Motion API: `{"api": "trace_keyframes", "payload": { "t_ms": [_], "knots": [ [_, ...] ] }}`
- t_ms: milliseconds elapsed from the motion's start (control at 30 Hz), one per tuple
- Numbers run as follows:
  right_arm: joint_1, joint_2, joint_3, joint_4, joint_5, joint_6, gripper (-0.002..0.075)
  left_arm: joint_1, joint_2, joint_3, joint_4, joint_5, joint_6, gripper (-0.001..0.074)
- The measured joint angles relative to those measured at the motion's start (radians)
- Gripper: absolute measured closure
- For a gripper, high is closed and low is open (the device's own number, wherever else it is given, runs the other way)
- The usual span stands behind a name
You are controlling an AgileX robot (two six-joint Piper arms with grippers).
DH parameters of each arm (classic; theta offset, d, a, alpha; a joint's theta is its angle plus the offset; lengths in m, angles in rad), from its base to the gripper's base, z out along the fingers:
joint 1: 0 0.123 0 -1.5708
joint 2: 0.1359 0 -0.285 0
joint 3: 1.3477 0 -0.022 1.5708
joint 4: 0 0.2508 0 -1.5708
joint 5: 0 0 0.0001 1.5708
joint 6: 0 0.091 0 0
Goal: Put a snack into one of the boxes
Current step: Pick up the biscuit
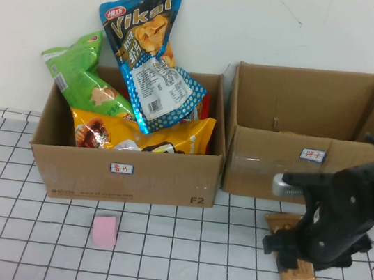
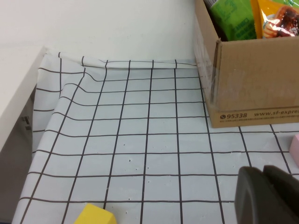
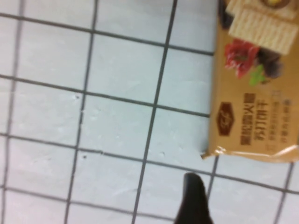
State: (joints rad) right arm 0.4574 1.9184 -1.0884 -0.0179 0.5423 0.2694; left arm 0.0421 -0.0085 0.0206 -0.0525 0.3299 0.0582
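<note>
The right pincer (image 1: 294, 258) is reaching down over the snack (image 1: 297, 268) on the table (image 1: 210, 270); whether it is apart or together, I cannot tell. The left pincer (image 2: 268, 196) is hanging high over the table, its state likewise unclear.

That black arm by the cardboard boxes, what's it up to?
The right gripper hangs low over a tan wafer packet lying on the checked cloth in front of the right box, which looks empty. The left box is stuffed with snack bags. The left gripper sits high at the cloth's left side, near a yellow block.
</note>
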Motion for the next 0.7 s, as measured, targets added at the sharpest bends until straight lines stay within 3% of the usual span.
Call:
{"api": "trace_keyframes", "payload": {
  "t_ms": [267,700],
  "knots": [
    [0.000,0.070,-0.002,-0.017,-0.081,0.011,0.0227,0.000,0.000,0.000,0.000,0.000,0.002,0.0736],
    [-0.010,0.179,-0.108,-0.091,-0.059,0.018,0.0203,0.000,0.000,0.000,0.000,0.000,0.002,0.0736]
  ]
}}
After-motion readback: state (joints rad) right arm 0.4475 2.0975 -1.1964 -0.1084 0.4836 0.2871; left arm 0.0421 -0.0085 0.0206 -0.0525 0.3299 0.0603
